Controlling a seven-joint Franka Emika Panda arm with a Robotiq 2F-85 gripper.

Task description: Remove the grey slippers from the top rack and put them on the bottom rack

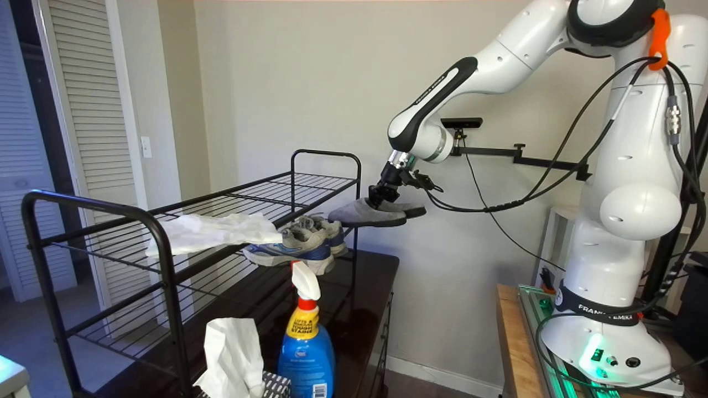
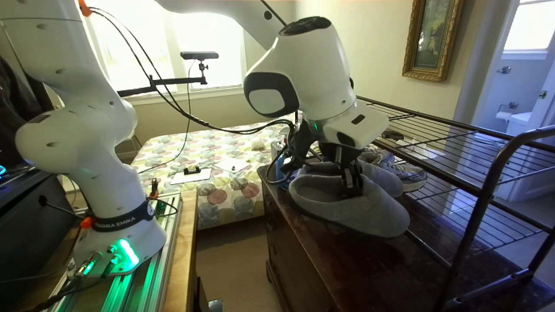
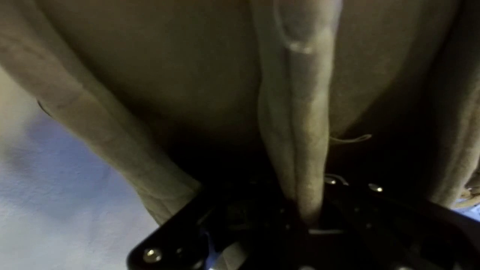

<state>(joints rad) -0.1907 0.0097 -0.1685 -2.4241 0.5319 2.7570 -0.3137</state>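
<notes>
Right, closest in, I have them: my fingers [image 2: 353, 182] are clamped on the two inner walls of the grey slippers [image 2: 368, 212], soft side pressed flat against soft side in the wrist view, the black metal running down into the shadow of both openings. A loose pale thread curls inside one of them. Both slippers hang in the air by the rack's end, toes pointing at the rack, heels towards my white arm [image 1: 498, 61]. Soles look close to level in an exterior view, with a gap down to the dark surface [image 1: 376, 276] below. Does a toe brush the end post? I can't tell from here.

Just past the toes, blue-and-grey trainers [image 1: 298, 251] sit side by side, showing under the front rail of the top rack [image 1: 268, 193]. Further along, a crumpled white sheet [image 1: 213, 229], cloth or paper, lies across that top level, and beneath it runs the bottom rack [image 1: 115, 309]. In front of the rack there's a blue spray bottle [image 1: 307, 354], upright, red-collared, and a tissue box [image 1: 276, 384] just beside it.

And out beyond: a bed [image 2: 225, 186] under a dotted cover, a gold-framed picture [image 2: 431, 41] on the wall, a louvred door [image 1: 91, 110].
</notes>
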